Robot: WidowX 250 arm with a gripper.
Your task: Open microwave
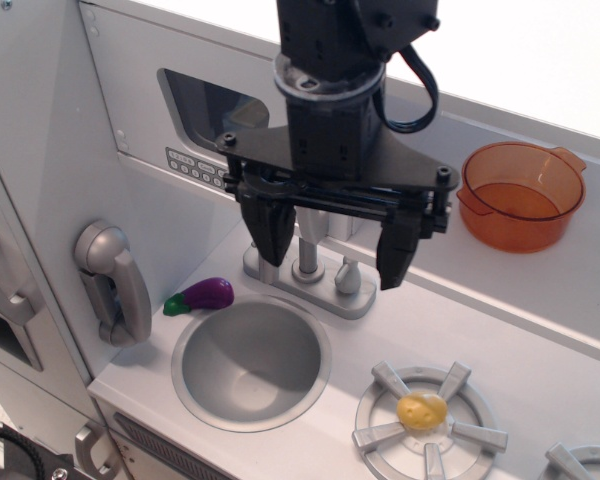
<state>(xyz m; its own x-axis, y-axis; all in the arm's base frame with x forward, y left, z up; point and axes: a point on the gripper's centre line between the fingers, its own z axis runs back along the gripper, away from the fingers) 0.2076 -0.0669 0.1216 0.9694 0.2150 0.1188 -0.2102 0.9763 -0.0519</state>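
pincer [337,250] spread wide, holding nothing, hanging above the faucet [310,268] | microwave [205,125] far left behind the arm, window and buttons partly showing | sink [250,362] near-left in the counter [480,330], toy eggplant [205,296] at its left rim | phone [113,282] on left wall | orange pot [522,195] far right on the shelf

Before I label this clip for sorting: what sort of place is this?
Most likely a toy play kitchen: a small sink, a stove burner, and a microwave set in the back wall.
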